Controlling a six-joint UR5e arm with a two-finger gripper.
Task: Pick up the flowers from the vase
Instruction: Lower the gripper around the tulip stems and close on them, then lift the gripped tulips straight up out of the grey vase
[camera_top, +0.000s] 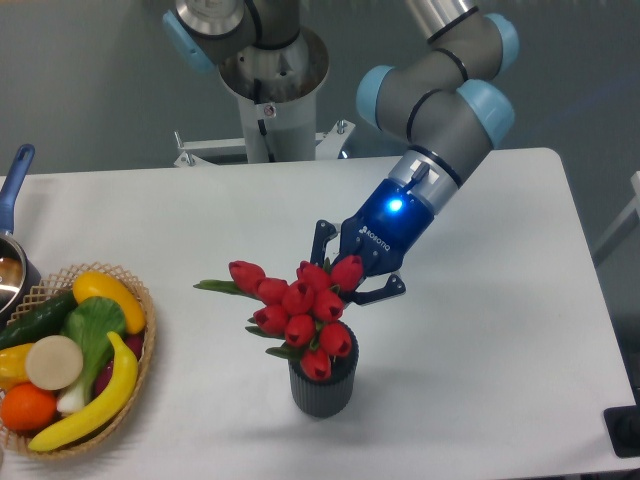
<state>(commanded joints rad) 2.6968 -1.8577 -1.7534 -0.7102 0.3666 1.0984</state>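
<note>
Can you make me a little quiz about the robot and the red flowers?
1. True or false: the bunch of red tulip buds with green leaves lies flat on the white table.
2. What holds the stems? A) the small dark grey ribbed vase B) the round wicker basket of fruit and vegetables C) a glass jar
3. Fill in: the robot's blue and black end effector is at the bunch's upper ____ side in the picture.

Key: 1 false; 2 A; 3 right.

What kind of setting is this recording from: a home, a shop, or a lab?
Most likely a robotics lab: a white table before a bare grey wall, the arm's base bolted behind it, and props set out, a wicker basket of fruit and vegetables.
</note>
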